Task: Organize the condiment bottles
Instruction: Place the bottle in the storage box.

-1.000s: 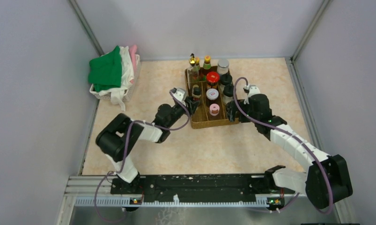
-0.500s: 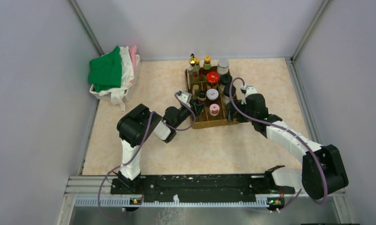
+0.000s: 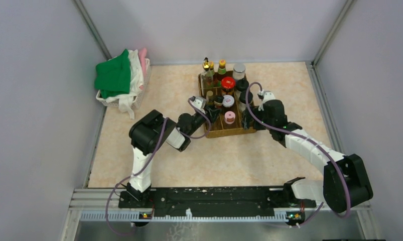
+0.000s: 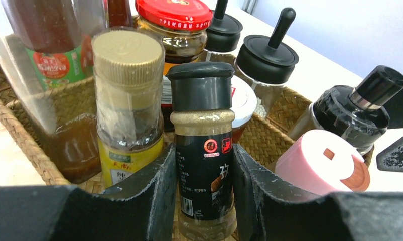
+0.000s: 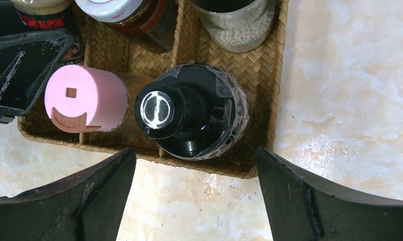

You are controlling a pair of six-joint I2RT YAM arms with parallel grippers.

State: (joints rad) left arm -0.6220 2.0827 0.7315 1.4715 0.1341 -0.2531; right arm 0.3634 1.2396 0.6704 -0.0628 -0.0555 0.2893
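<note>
Several condiment bottles stand in a brown woven tray (image 3: 234, 132). My left gripper (image 4: 203, 150) is at the tray's left side (image 3: 212, 114), shut on a black-capped spice bottle (image 4: 203, 145) with a black label. A gold-capped bottle (image 4: 128, 100) stands right beside it, with a red-lidded jar (image 4: 174, 12) behind. My right gripper (image 5: 195, 155) is open and empty at the tray's front right (image 3: 248, 120), above a black-topped bottle (image 5: 189, 113). A pink-capped bottle (image 5: 86, 99) stands next to that one. The tall gold-topped bottle (image 3: 206, 70) stands at the tray's back left.
A white basket of green and white cloths (image 3: 120, 80) sits at the back left. Grey enclosure walls close in the table on three sides. The tray's woven rim (image 5: 224, 168) lies just under my right gripper's fingers.
My left arm has swung right and pushed its gripper further into the tray's left side. My right gripper has stayed at the tray's front right corner.
</note>
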